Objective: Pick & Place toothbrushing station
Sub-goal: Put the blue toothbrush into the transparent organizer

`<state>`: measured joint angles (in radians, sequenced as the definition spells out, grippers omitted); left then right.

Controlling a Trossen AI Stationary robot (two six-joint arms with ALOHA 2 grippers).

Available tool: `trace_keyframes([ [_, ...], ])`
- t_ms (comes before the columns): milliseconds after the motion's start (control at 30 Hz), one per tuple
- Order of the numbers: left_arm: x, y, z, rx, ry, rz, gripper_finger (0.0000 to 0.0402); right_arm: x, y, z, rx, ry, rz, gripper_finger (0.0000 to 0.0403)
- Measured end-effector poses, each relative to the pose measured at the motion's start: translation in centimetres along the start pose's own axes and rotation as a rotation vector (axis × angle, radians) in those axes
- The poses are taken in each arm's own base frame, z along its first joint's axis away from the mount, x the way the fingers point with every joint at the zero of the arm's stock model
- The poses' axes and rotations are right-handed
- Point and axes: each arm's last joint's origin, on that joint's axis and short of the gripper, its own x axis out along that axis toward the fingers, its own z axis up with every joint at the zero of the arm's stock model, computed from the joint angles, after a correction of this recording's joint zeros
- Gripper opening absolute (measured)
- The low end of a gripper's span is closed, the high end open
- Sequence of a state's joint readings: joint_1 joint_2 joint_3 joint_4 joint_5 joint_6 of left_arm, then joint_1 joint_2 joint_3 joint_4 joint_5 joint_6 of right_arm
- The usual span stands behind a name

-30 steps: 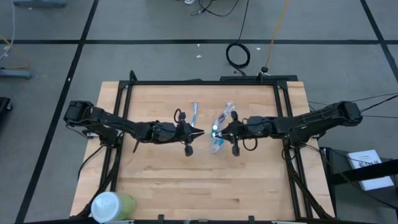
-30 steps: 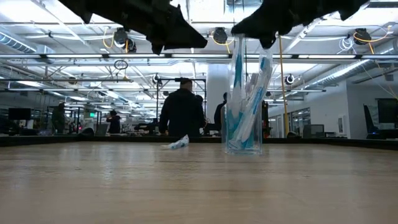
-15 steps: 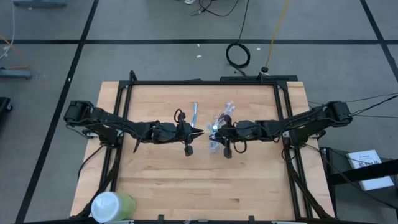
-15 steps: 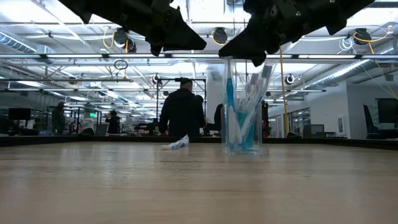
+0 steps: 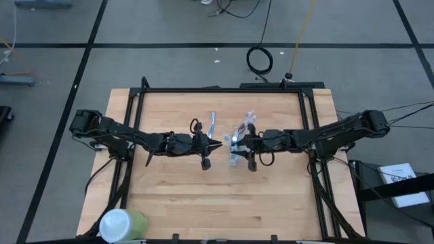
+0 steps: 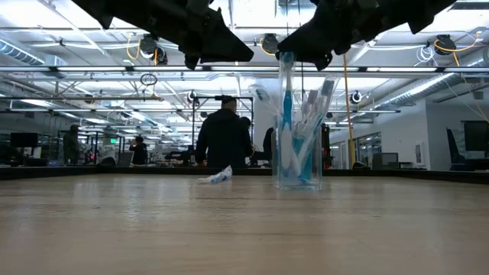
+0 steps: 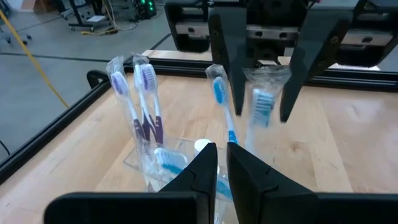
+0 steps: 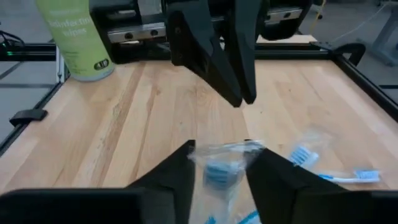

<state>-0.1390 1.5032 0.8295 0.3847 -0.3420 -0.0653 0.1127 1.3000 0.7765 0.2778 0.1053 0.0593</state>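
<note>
A small clear cup (image 6: 298,174) stands on the table's middle with several toothbrushes upright in it: purple ones (image 7: 146,93), a blue one (image 7: 217,93) and a wrapped blue-and-white one (image 7: 262,102). My right gripper (image 7: 261,117) hovers open above the cup, its fingers on either side of the wrapped brush's head (image 8: 219,168). My left gripper (image 7: 222,149) is shut on nothing. It hangs level just to the cup's left, pointing at the cup. Another wrapped toothbrush (image 5: 212,123) lies flat on the table beyond the left gripper. My right gripper comes in nearly level from the table's right, one finger on each side of the wrapped brush's head (image 7: 264,81). Whether the wrapper's edges touch the fingers I cannot tell. The brush stands upright with its lower end in the cup.
A large pale-green cylindrical container (image 5: 122,224) stands at the table's near left corner. A black frame rail (image 5: 224,89) runs along the far edge and down both sides. Bare wood lies in front of the cup toward the near edge.
My right gripper has gone a little toward the table's left, over the cup, then drawn slightly back. The brushes in the cup have shifted. The blue one now leans out toward the left gripper, and the wrapped one stands straighter.
</note>
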Motion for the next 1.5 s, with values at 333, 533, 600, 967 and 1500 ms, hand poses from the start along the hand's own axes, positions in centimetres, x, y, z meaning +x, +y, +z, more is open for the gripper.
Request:
trace_keyframes([
  [333,0.0,0.0,0.0,-0.004,0.001,0.0,0.0042,-0.7,-0.1,-0.8,-0.002,0.117,-0.006,0.0187],
  [533,0.0,0.0,-0.2,-0.011,0.015,0.001,0.0042,-2.4,-0.2,0.2,0.003,0.076,-0.002,0.0187],
  [600,0.0,0.0,-0.2,-0.018,0.023,0.002,0.0042,-3.3,-0.3,0.7,0.004,0.063,-0.001,0.0184],
  [967,0.0,0.0,-0.5,-0.034,0.047,0.005,0.0042,-5.2,-0.1,3.3,0.094,-0.144,0.103,0.0183],
  [1500,1.5,4.2,-5.4,-0.421,0.336,0.396,0.0081,-4.3,0.1,2.7,0.064,-0.112,0.119,0.0183],
])
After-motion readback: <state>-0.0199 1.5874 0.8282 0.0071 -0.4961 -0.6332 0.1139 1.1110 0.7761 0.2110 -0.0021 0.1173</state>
